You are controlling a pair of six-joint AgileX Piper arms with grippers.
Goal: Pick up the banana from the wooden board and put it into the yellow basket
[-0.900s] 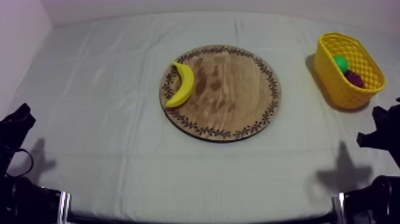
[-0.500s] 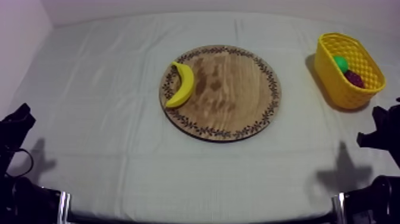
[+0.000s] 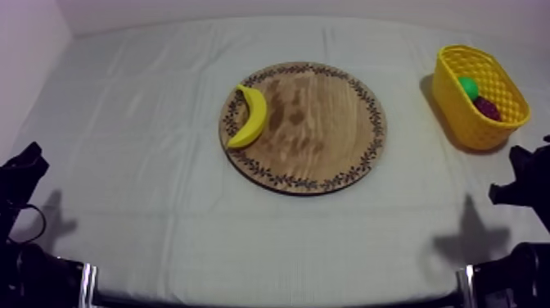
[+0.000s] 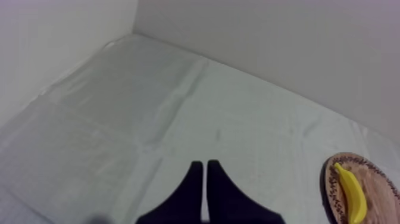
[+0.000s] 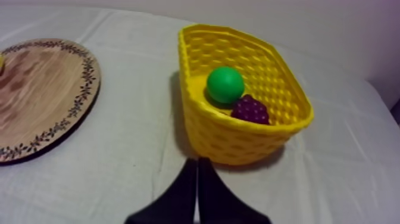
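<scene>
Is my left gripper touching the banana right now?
Apart. In the left wrist view the left gripper, fingers shut together, sits over bare cloth, with the banana lying far off on the wooden board.

Both arms are drawn back, the left arm (image 3: 20, 192) sitting at the near left edge of the top view and the right arm (image 3: 524, 184) at the near right. The left gripper (image 4: 203, 168) is pointing forward with its two black fingers lying pressed together as a narrow wedge, gripping nothing. The right gripper (image 5: 197, 162) is doing likewise, fingers together and nothing between them.
</scene>
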